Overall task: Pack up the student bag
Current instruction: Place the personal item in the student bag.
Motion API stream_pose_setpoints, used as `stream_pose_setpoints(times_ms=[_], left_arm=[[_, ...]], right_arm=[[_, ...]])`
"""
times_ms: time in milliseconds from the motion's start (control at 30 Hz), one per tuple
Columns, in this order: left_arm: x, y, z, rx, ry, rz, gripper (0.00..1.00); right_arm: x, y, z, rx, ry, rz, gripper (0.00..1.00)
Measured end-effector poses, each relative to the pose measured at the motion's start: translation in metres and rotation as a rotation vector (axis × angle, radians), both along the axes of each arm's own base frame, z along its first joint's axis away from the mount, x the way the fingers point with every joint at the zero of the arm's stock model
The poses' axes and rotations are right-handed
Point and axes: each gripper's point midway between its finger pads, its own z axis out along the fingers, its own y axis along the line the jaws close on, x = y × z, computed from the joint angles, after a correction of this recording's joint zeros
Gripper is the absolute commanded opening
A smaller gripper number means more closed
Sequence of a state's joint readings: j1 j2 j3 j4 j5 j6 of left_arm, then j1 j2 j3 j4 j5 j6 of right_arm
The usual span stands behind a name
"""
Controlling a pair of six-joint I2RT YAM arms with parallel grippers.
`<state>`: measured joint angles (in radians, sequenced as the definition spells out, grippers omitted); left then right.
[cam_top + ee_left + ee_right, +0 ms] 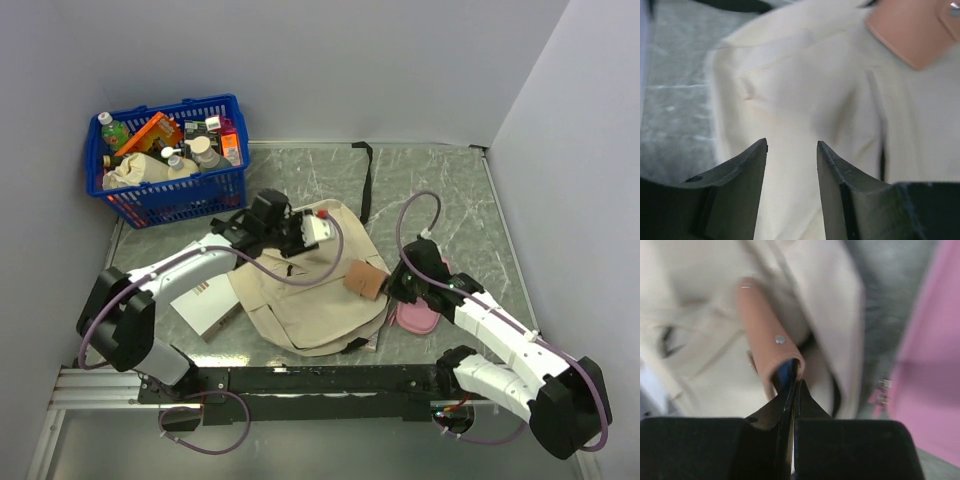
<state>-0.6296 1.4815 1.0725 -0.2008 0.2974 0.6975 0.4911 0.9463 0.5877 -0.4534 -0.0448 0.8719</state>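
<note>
The student bag [310,290] lies flat in the middle of the table, cream fabric with a separate brown leather wallet over its right side. My left gripper [297,243] hangs over the bag's upper part, open and empty. In the left wrist view the left gripper [791,145] has only cream fabric [805,90] between its jaws, and the brown wallet [910,30] is at the top right. My right gripper [395,285] is at the bag's right edge. In the right wrist view the right gripper [796,382] is shut on the end of the brown wallet [762,325].
A blue plastic basket [170,160] full of bottles and packets stands at the back left. A white book [205,305] lies left of the bag. A pink pouch [417,315] lies under the right arm and also shows in the right wrist view [935,365]. A black strap [365,180] trails toward the back.
</note>
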Motion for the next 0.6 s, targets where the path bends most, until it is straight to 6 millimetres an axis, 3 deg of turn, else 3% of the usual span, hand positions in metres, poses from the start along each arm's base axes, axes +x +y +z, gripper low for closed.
stream_pose_setpoints(times_ms=[67,167,200,300,600], left_arm=[[-0.016,-0.01,-0.019,0.033,0.032,-0.047,0.5],[-0.039,-0.013,-0.051,0.093,0.093,-0.098,0.49],[-0.044,-0.01,-0.06,0.112,0.114,-0.102,0.49],[-0.052,-0.004,-0.078,0.15,0.16,-0.103,0.5],[-0.055,-0.01,-0.08,0.155,0.132,-0.134,0.51]], right_arm=[[-0.009,-0.011,-0.018,-0.053,0.048,-0.017,0.16],[-0.023,-0.018,-0.035,-0.087,0.1,-0.015,0.52],[-0.027,-0.019,-0.038,-0.089,0.106,-0.005,0.72],[-0.037,-0.021,-0.044,-0.081,0.106,0.017,0.92],[-0.037,-0.016,-0.034,-0.007,0.029,0.033,0.93]])
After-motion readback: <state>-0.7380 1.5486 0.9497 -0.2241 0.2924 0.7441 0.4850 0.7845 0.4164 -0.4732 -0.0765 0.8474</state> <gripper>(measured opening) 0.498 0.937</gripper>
